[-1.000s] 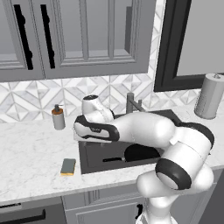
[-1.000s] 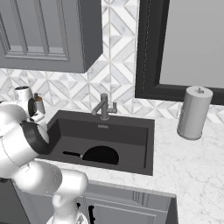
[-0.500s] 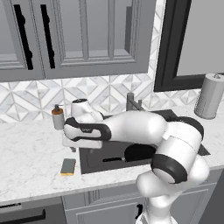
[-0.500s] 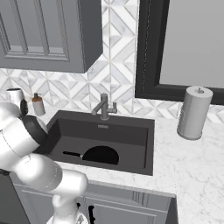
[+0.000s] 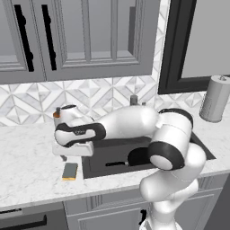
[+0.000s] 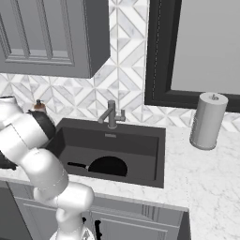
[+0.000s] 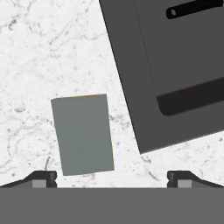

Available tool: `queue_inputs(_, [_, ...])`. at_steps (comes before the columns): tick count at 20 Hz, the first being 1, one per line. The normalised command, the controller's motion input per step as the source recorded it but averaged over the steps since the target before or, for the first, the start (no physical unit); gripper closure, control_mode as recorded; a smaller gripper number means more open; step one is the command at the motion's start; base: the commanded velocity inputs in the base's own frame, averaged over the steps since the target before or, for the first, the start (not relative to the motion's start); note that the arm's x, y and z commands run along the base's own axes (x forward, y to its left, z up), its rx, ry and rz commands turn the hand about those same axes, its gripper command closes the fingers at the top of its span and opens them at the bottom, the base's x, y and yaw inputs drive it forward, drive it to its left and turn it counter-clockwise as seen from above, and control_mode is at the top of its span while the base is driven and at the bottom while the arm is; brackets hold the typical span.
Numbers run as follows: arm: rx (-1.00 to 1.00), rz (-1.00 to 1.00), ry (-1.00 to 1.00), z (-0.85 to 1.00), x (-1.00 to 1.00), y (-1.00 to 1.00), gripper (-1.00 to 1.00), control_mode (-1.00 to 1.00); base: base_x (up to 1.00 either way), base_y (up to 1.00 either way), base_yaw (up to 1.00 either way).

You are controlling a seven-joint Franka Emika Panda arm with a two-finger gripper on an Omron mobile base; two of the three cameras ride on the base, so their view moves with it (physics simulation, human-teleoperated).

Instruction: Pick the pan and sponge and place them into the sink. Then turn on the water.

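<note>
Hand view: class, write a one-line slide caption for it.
Open gripper hovers over the grey-green sponge on the marble counter, beside the dark sink holding the pan.

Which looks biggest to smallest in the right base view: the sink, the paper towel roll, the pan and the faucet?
1. Sink
2. Paper towel roll, though it may gain from standing nearer the camera
3. Pan, its front hidden by the sink's edge
4. Faucet
</note>
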Motion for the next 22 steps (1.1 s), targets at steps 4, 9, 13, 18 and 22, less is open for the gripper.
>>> queue_inputs(4, [0.00, 0.00, 0.00, -0.26, 0.00, 0.14, -1.00, -1.00, 0.00, 0.00, 0.00])
queue_inputs(9, [0.00, 0.00, 0.00, -0.23, 0.00, 0.09, -1.00, -1.00, 0.00, 0.00, 0.00])
queue_inputs(13, [0.00, 0.00, 0.00, -0.26, 0.00, 0.02, -1.00, -1.00, 0.00, 0.00, 0.00])
queue_inputs(18, [0.00, 0.01, 0.00, -0.26, 0.00, 0.00, -1.00, -1.00, 0.00, 0.00, 0.00])
queue_inputs(22, [0.00, 0.02, 0.00, -0.26, 0.00, 0.00, -1.00, -1.00, 0.00, 0.00, 0.00])
